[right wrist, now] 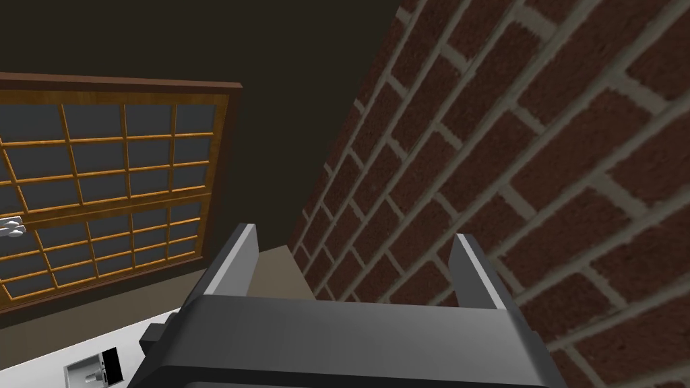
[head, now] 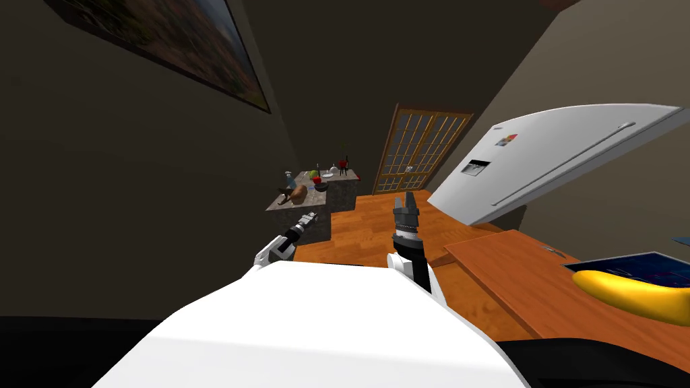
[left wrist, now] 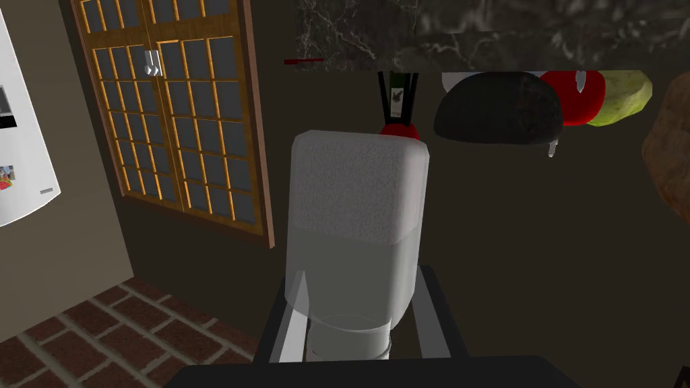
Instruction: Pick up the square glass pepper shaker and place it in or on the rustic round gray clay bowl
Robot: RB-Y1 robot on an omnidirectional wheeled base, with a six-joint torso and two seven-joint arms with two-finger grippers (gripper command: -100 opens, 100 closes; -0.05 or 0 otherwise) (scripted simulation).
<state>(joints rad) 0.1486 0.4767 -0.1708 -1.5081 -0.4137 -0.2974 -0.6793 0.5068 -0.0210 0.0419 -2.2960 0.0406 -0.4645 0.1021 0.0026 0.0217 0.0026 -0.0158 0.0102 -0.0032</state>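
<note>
Left wrist view shows the left end effector (left wrist: 357, 279) clenched on the pepper shaker (left wrist: 357, 195), held off the bench (left wrist: 472, 34) for moving to the dark bowl (left wrist: 498, 111) near its edge. The right end effector (right wrist: 357, 249) is released, not needed.

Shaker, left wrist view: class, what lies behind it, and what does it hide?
Behind the shaker, a dark bottle on the marble counter, its red end partly hidden; the dark bowl beside is uncovered.

Grey stone-topped counter (head: 340, 195), on which a brown object (head: 294, 195), a dark bowl (left wrist: 498, 111), a red item (left wrist: 576, 98), a green item (left wrist: 623, 91) and a dark bottle (left wrist: 397, 101) are set. Wooden table (head: 512, 276), on which a blue mat (head: 640, 264) bearing a yellow banana (head: 633, 291) is laid.
</note>
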